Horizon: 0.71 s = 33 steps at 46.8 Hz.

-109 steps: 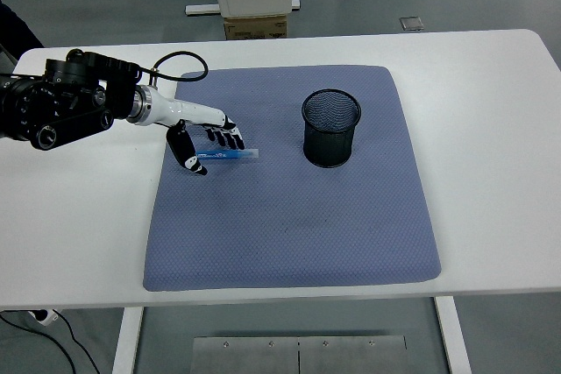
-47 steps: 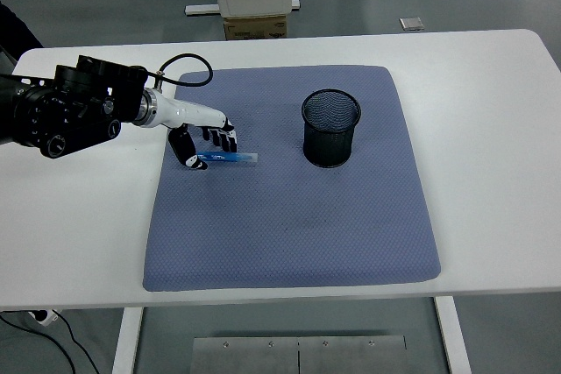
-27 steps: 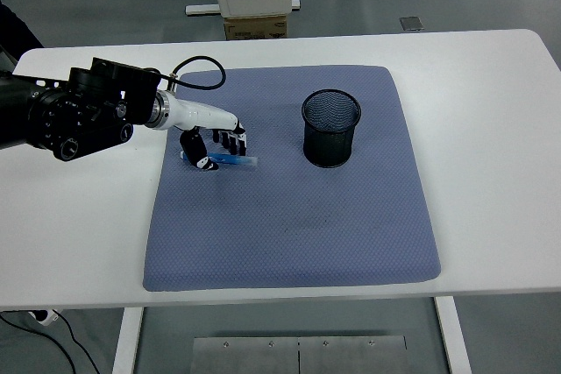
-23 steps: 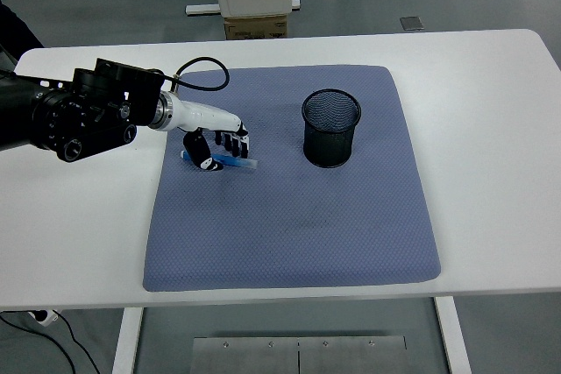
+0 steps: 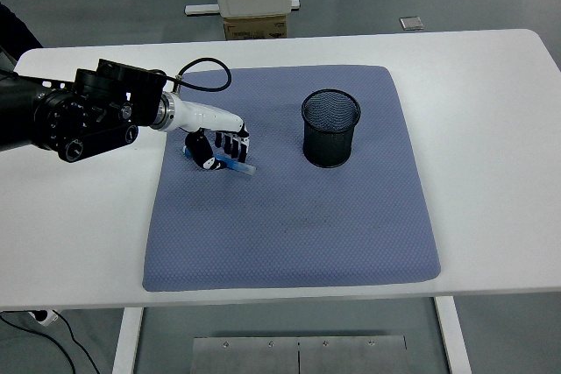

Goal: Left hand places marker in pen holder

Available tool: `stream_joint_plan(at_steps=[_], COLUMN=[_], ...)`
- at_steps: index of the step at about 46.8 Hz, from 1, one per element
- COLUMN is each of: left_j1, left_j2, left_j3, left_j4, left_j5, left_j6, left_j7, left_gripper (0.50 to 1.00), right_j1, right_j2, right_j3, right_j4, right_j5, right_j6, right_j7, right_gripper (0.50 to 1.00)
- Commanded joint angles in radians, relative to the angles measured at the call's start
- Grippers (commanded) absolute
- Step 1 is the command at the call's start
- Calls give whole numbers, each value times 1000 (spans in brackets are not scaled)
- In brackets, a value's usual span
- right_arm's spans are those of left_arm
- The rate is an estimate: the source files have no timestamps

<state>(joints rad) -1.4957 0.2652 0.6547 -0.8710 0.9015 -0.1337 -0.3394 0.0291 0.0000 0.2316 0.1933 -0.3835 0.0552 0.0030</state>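
1. While the left hand [image 5: 219, 145] sits low on the blue mat [image 5: 289, 216], its fingers are curled down over the blue marker [image 5: 235, 165], closing on it. Whether the grip is firm yet I can't tell from here.
2. That marker lies on the mat's left part, under and just right of the fingers, well apart from the black mesh pen holder [image 5: 330, 128].
3. To do this step well, I'd say the thumb and fingers should pinch the barrel from both sides before any lift, so it doesn't roll or slip out.
4. It looks gripped near its middle, which should help steady it.
5. Its long axis runs roughly left to right, with the right end tipped a little toward the table's near edge.
6. Which end is the cap is too small to make out.
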Motion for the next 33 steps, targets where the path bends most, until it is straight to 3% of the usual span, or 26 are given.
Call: stream_joint_plan(at_steps=[1, 18, 26, 33], left_j1=[0, -1, -1, 0], left_j2=[0, 8, 11, 11], left_j3=[0, 0, 0, 0], left_j4=[0, -11, -11, -10], left_j5=[4, 5, 5, 5], left_j6=[-4, -10, -10, -9], left_j7=[-3, -12, -12, -12], left_gripper=[604, 648, 645, 613], right_j1=[0, 0, 0, 0], right_j2=[0, 0, 0, 0], right_j3=[0, 0, 0, 0], right_j4=[0, 0, 0, 0], right_j5=[0, 0, 0, 0], right_j6=[0, 0, 0, 0], right_j7=[0, 0, 0, 0], right_gripper=[1000, 1000, 1000, 1000])
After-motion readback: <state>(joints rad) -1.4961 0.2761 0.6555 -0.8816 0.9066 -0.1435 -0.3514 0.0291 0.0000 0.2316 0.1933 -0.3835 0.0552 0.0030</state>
